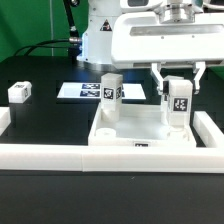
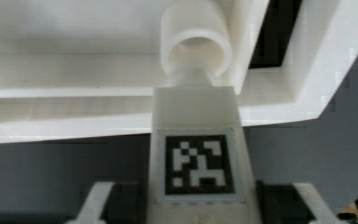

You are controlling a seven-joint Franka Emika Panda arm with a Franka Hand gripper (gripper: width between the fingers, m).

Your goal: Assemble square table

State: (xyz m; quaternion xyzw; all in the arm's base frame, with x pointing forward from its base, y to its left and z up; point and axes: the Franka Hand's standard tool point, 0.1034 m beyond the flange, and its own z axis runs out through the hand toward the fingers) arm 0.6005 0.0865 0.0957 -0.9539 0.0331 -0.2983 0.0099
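A small white tagged leg block (image 2: 197, 150) is clamped by the hand (image 1: 178, 86); tilt could jam it in the white square top (image 1: 135, 125).

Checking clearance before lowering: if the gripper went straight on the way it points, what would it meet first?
The gripper is shut on a leg block, so the leg's lower end would meet the square table top near its corner on the exterior view's right. It may already touch; depth is unclear.

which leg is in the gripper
The leg on the exterior view's right, clamped in the gripper; the middle leg stands in the table top's back left corner, the left leg lies apart.
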